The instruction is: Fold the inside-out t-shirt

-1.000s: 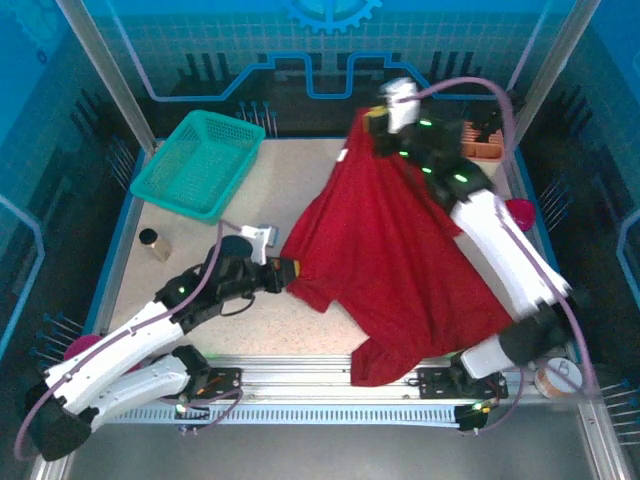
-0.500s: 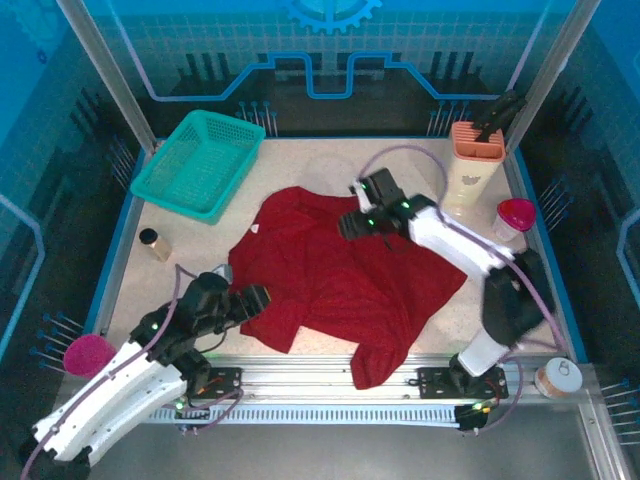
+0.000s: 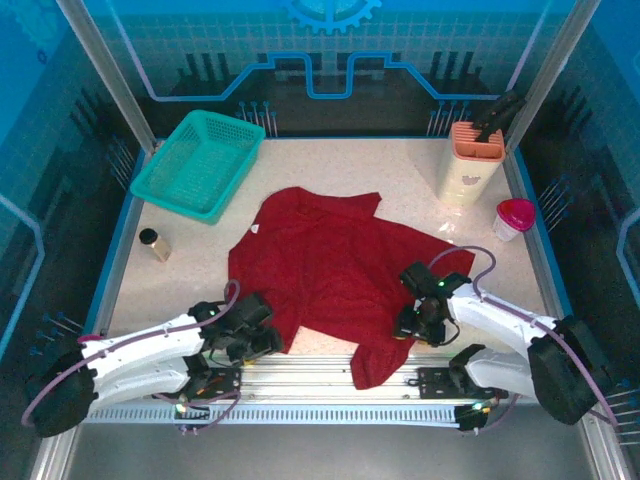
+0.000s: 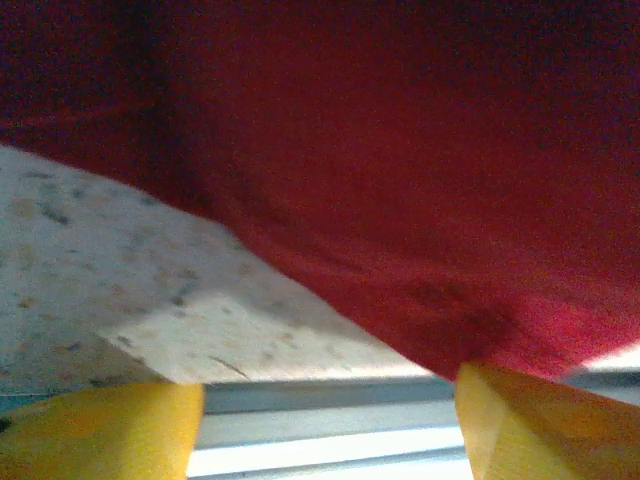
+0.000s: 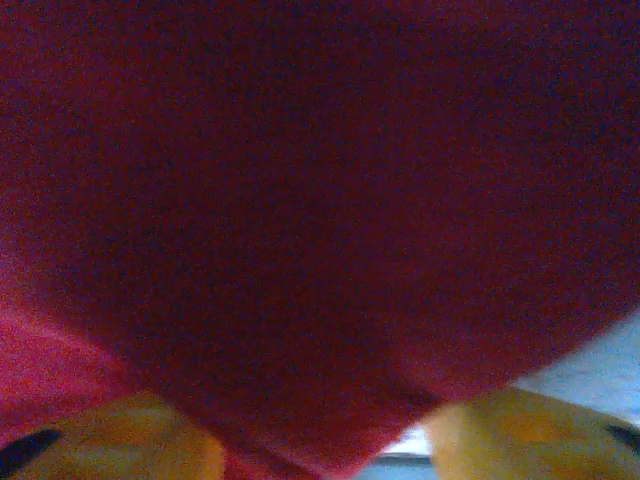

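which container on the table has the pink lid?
The small white cup by the right edge, beside the orange holder. The teal basket is open; the brown bottle has a dark cap.

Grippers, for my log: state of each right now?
Left gripper: open, at the dark red cloth t-shirt's edge.
Right gripper: open, shirt between its jaws.

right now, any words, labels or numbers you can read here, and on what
Nothing here can be read as text.
White tag on the shirt: too small to read.
Holder: faint marks on its front, too blurred to read.
Gear sign on the back wall: a cut-off emblem, no letters.
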Available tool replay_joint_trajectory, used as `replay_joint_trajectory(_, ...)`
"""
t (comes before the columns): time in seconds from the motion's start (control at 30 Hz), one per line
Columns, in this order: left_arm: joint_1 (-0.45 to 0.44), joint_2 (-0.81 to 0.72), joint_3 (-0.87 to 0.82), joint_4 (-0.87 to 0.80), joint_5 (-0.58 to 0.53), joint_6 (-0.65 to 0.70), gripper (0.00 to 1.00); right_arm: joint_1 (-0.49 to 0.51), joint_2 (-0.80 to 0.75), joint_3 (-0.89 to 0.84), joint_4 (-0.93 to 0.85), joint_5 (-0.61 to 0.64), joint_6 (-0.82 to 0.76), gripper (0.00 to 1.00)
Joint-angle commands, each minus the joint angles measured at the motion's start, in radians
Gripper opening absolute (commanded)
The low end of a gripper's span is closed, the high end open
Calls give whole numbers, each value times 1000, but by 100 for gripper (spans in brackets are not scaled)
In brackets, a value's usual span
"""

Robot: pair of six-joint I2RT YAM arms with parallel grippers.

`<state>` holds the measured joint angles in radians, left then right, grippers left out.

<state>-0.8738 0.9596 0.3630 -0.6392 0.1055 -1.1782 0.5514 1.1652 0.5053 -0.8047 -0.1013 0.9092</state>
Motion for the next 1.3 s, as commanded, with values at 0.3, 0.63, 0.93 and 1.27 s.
replay_joint_trajectory(0.3,206,-45,334,-63,-174,226,0,-113,270,549,145,145,-359,0)
replay_joint_trajectory(0.63,194,10,285,-32,17,285,66,-167,278,539,46,84,-365,63)
replay_joint_trajectory(0.93,-137,196,110,145,-111,3,73,-242,98,227,147,17,-472,57)
replay_joint_trajectory(1.27,-130,355,161,200,-225,25,2,-361,234,348,326,-91,-528,59)
